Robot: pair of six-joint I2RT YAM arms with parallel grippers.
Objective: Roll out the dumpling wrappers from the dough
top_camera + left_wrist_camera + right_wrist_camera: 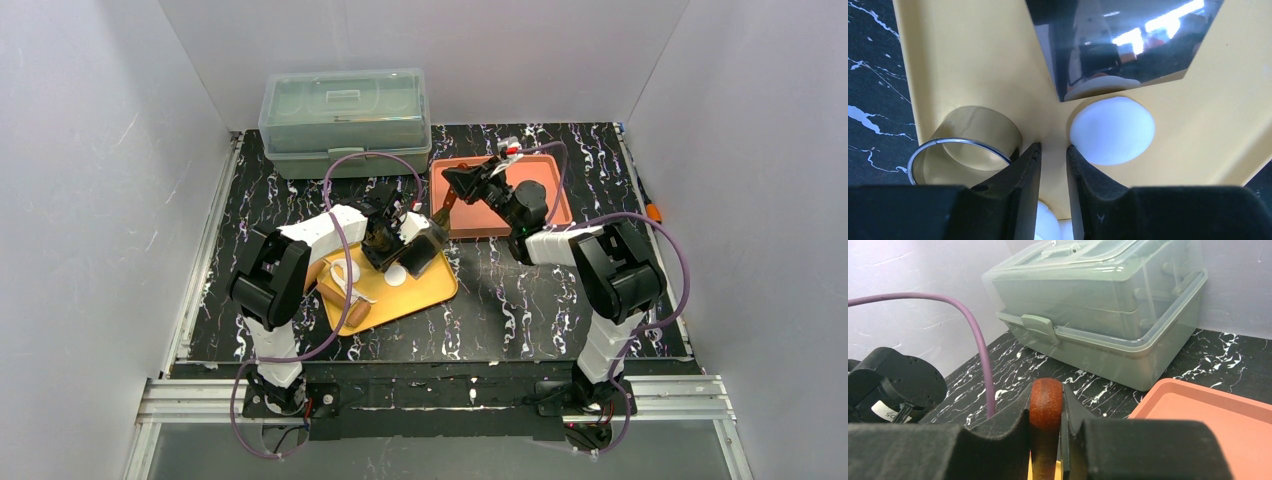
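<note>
One dumpling wrapper lies on the yellow board, touching the right finger of the left gripper. Left jaws: narrow; grip cannot be told. Wrapper: smooth, round, white. Metal ring sits just left, at the board edge; metal blade lies just beyond. Right gripper jaws clamp a wooden handle.

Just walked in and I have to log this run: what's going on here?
The work is on a yellow board. The right gripper is shut on a wooden handle, seemingly that of the shiny metal blade whose edge lies just beside one dough disc. The left gripper hangs low over the board, jaws slightly apart and holding nothing, between a metal ring and a round dumpling wrapper. A closed clear box and a pink tray sit behind.
</note>
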